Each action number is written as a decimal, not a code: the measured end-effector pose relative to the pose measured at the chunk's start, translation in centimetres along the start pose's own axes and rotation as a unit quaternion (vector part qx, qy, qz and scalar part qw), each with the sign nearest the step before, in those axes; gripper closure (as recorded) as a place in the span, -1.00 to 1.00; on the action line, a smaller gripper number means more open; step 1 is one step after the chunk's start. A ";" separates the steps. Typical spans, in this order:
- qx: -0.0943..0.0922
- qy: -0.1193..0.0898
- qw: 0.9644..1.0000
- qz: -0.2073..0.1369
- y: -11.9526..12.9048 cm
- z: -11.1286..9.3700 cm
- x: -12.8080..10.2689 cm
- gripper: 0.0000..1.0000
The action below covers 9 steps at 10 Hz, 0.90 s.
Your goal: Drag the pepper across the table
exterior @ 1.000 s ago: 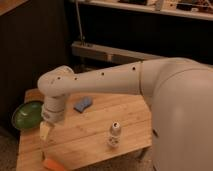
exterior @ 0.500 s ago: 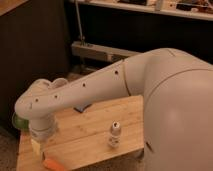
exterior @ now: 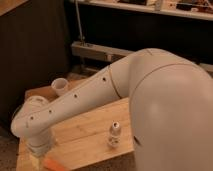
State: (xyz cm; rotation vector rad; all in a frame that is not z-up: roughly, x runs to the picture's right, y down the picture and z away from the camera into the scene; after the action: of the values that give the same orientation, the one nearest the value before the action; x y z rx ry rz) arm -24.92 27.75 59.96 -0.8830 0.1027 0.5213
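The arm (exterior: 85, 97) has been swung lower and further toward 7 o'clock of the surface (exterior: 90, 131). The tool (exterior: 36, 159) is now held above that near corner, just beside the pepper (exterior: 52, 164), which lies on the wood at the tool's 3 o'clock. The jaws are held spread and nothing is gripped. Contact for the drag is not yet close. The green bowl seen earlier is now hidden behind the arm. A white cup (exterior: 60, 86) stands at 10 o'clock, its contents not visible.
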 end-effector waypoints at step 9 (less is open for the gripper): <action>-0.032 0.090 0.994 -0.048 -1.7 7.3 -0.4 -0.30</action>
State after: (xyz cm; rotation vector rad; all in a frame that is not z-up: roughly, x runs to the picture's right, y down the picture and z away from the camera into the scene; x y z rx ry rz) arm -25.36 32.27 65.93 -0.9915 0.2078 0.3550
